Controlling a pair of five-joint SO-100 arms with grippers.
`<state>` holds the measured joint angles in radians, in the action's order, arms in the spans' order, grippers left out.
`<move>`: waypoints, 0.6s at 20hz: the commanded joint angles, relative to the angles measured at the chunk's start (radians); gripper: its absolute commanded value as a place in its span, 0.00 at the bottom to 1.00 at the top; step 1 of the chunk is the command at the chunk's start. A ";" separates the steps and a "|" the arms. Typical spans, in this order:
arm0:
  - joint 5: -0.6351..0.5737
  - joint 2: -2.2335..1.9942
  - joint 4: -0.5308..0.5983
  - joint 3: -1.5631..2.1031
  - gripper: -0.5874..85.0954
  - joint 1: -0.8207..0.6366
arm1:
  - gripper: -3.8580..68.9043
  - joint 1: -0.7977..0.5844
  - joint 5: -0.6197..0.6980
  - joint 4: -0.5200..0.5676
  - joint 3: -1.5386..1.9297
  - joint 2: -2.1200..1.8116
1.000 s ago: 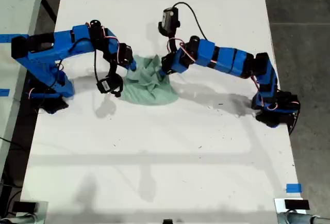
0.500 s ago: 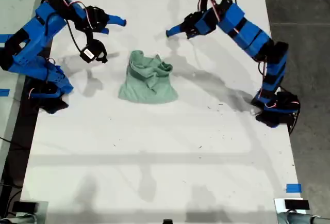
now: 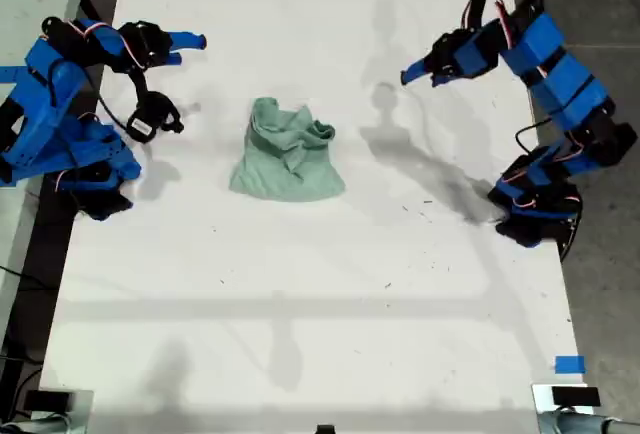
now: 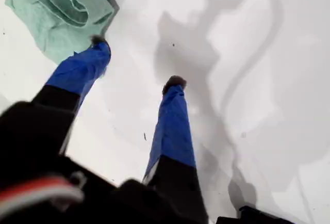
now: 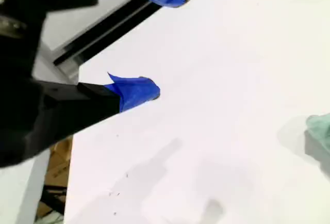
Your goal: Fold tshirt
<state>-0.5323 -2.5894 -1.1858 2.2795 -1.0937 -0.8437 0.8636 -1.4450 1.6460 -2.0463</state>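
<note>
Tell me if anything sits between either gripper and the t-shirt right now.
Nothing visible does. The tshirt lies bunched on the white table, with only bare tabletop between it and my first gripper and my second gripper, both open and raised.

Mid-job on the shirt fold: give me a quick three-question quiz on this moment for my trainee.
1. True or false: my first gripper is shut on the tshirt.
2. How does the tshirt lie? A: spread flat. B: bunched in a wrinkled heap. C: hanging off the edge of the table.
3. Fill in: my second gripper is ___ (open or shut).

Key: 1 false, it is open and holds nothing. 2 B. 3 open.
</note>
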 commanded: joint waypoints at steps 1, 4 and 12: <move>0.069 -0.241 0.101 0.132 0.19 0.192 | 0.37 0.087 -0.084 0.057 0.308 -0.324; 0.212 -0.563 0.146 0.364 0.01 0.376 | 0.33 0.229 -0.213 0.058 0.598 -0.664; 0.546 -1.012 0.173 0.834 0.01 0.799 | 0.03 0.629 -0.558 0.104 1.276 -1.447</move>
<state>-0.0368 -3.4944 -1.0600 3.0726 -0.3743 -0.2516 0.3099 -1.3606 2.8409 -3.4377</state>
